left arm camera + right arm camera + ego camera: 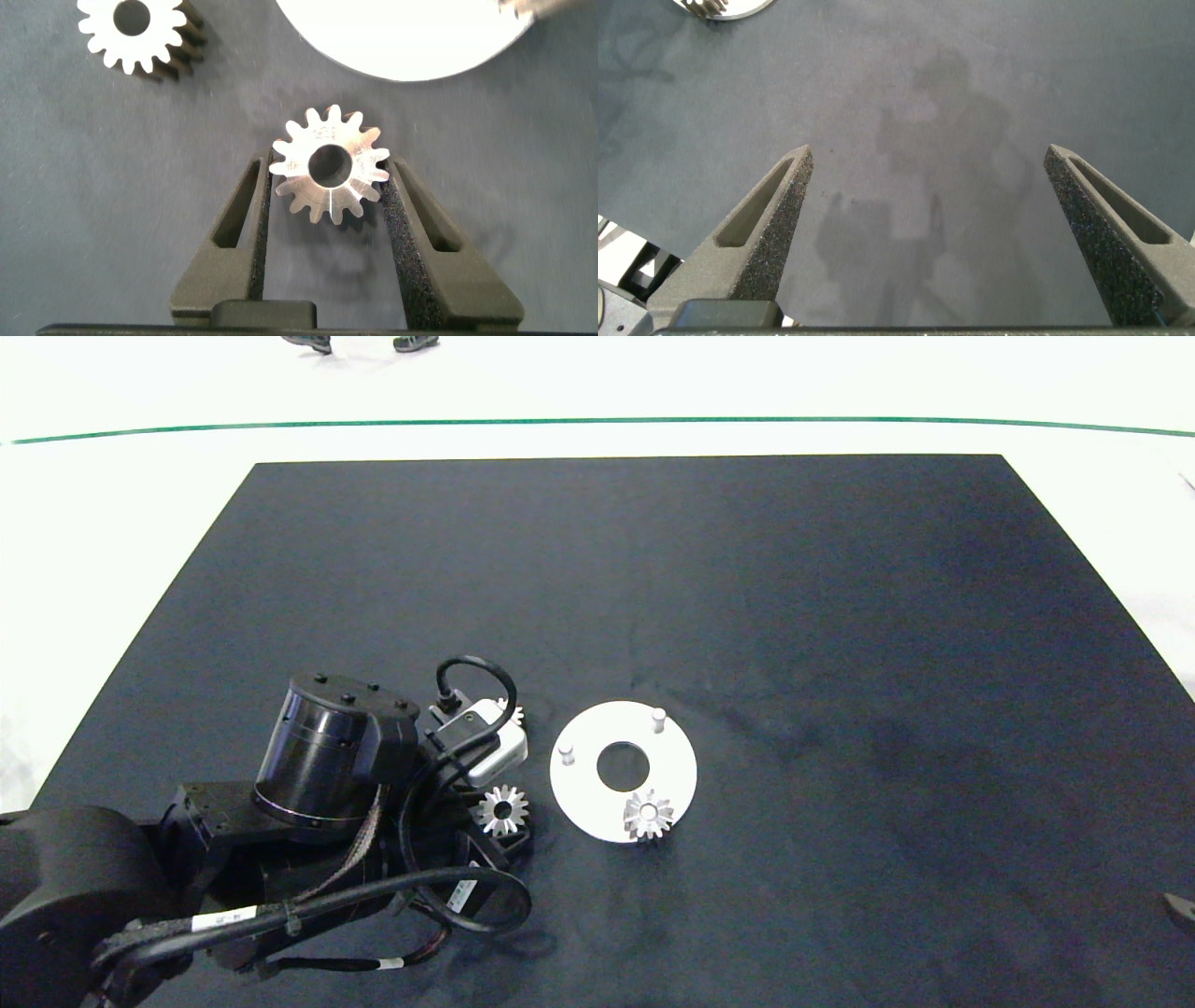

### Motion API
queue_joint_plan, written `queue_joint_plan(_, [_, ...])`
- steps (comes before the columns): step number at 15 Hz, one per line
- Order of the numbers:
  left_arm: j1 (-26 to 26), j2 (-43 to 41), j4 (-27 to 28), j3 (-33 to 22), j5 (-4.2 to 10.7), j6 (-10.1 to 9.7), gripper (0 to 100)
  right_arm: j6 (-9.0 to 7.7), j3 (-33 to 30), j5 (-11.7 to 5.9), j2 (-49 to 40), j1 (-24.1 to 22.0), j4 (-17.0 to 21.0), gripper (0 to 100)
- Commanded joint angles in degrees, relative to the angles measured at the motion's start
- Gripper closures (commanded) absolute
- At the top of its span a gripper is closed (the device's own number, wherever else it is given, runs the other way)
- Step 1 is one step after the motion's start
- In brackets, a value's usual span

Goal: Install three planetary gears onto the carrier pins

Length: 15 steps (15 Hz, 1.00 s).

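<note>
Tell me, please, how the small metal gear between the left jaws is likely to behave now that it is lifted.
The gear looks like solid metal, so probably rigid and heavy for its size. The left gripper touches only tooth tips, so the gear might pivot or slip, though the foam-like pads should help. Held between the fingers, it seems unlikely to roll.

The wrist camera point(485, 747) hides most of one planetary gear point(512, 713).

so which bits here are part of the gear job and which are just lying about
Part of the job:
- gear on the disc
- gear between the left hand's fingers
- third gear
- white disc with two bare pins

Lying about:
- nothing; right hand idle, open
</note>
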Motion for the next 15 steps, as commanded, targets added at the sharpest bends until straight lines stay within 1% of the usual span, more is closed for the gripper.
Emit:
queue_joint_plan(1, [-0.7,-2.6,6.2,-5.5,0.06,0.41,81,-0.09,0.3,-0.10,0.0,0.0,0.1,0])
queue_joint_plan(3, [-1.0,-2.6,8.1,-9.9,0.06,0.68,81,-0.09,0.4,-0.10,0.0,0.0,0.1,0])
queue_joint_plan(5, [-2.0,-2.1,11.9,-14.3,0.06,0.94,81,-0.27,0.5,-0.10,0.0,0.0,0.1,0])
queue_joint_plan(6, [-2.1,-1.6,13.0,-15.6,0.06,0.94,81,-0.27,0.5,-0.10,0.0,0.0,0.1,0])
queue_joint_plan(8, [-3.3,0.4,13.0,-17.5,0.06,0.94,81,-0.27,0.5,-0.10,0.0,0.0,0.1,0])
queue_joint_plan(10, [-4.1,3.7,13.0,-20.7,0.06,1.03,81,-0.27,0.5,-0.10,-0.1,0.0,0.1,0])
queue_joint_plan(13, [-4.8,6.0,13.0,-22.6,0.23,1.03,81,-0.27,0.5,-0.10,-0.1,0.0,0.1,0])
queue_joint_plan(15, [-4.6,6.8,13.0,-23.3,0.23,1.47,81,-0.36,0.8,-0.10,-0.1,0.1,0.1,0])
